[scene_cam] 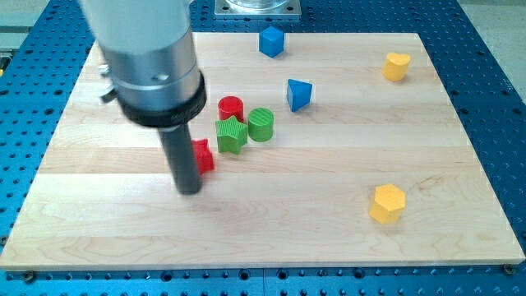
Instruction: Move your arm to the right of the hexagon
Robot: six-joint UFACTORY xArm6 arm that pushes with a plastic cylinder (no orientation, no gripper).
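Note:
The yellow hexagon (387, 203) lies on the wooden board at the view's lower right. My tip (190, 191) rests on the board far to the hexagon's left, in the left half of the view. It stands just left of and in front of a red block (204, 155), which the rod partly hides, so its shape is unclear.
A green star (232, 135), a green cylinder (260, 124) and a red cylinder (231, 108) cluster just right of my rod. A blue triangular block (299, 94) and a blue cube (271, 41) sit toward the top. A yellow block (396, 67) is at the top right.

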